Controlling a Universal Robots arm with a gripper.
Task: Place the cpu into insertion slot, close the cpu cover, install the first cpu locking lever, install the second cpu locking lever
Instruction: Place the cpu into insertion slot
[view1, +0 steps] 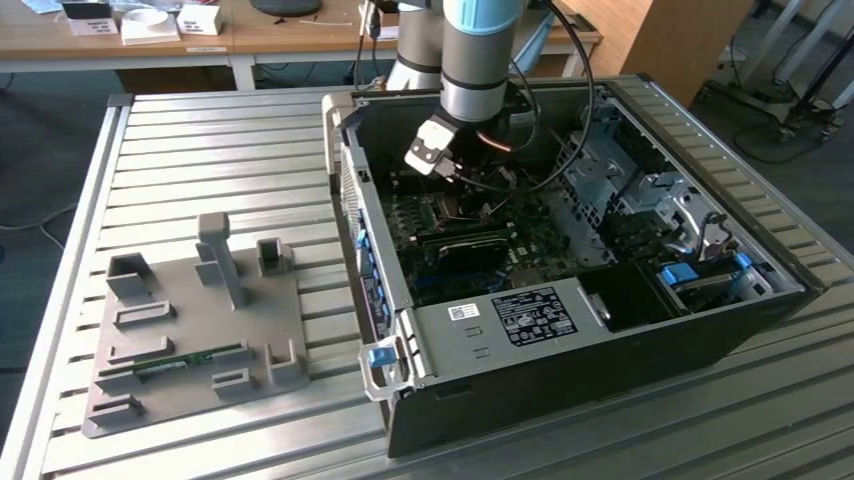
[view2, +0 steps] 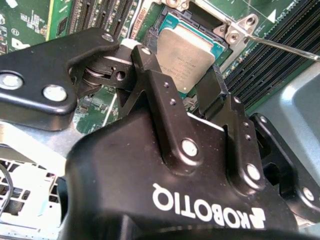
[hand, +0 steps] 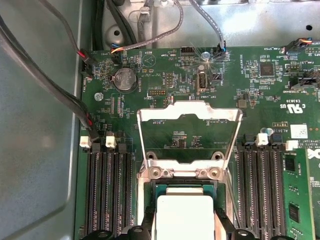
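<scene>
The cpu (view2: 187, 50), a flat square chip with a silvery top, sits between the two black fingers of my gripper (view2: 179, 64), which is shut on its sides. It hangs right over the insertion slot (view2: 169, 24), the dark metal-rimmed socket on the green motherboard; I cannot tell if it touches. In the first wrist view the cpu (hand: 184, 212) is over the insertion slot (hand: 150, 192), and the cpu cover (hand: 187, 111), a silver window frame, stands swung open behind it. A thin locking lever (view2: 280, 45) juts out beside the socket. In the exterior view the gripper (view1: 463, 180) reaches down into the case.
The open computer case (view1: 561, 350) lies on a slatted metal table. Black memory slots (hand: 107, 190) flank the socket on both sides, and cables (hand: 55, 90) run along the case wall. A grey fixture plate (view1: 200, 300) holding a green memory stick (view1: 174, 362) lies on the exterior view's left.
</scene>
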